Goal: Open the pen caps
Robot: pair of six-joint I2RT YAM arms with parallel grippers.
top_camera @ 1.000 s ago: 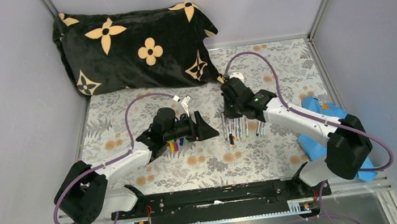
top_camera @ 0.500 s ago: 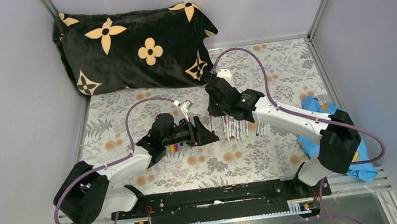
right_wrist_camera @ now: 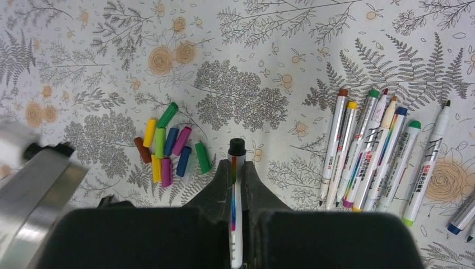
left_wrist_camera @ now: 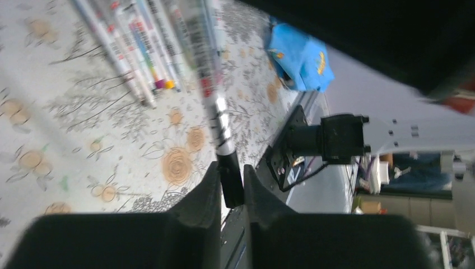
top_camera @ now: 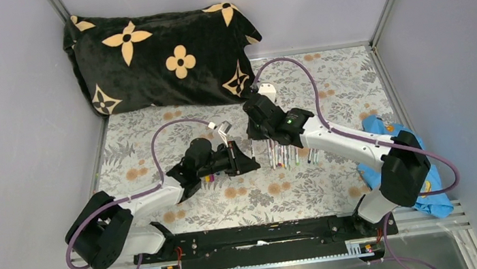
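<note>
Left pincer (left_wrist_camera: 231, 172) clamps the black cap (left_wrist_camera: 230, 182), right pincer (right_wrist_camera: 236, 168) the pen (right_wrist_camera: 236, 224); a skewed pull could slip it.

Left gripper (left_wrist_camera: 229, 188) closed onto black pen cap (right_wrist_camera: 237, 147), right gripper (top_camera: 254, 134) carried pen (right_wrist_camera: 233, 179) leftward

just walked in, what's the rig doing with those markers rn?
The right gripper is shut on one pen, holding it by the barrel. The left gripper pinches that pen's black cap from the other end, apparently set to pull it off; the cap is not off yet. On the table, a pile of loose caps lies on one side and a row of other pens on the other.
</note>
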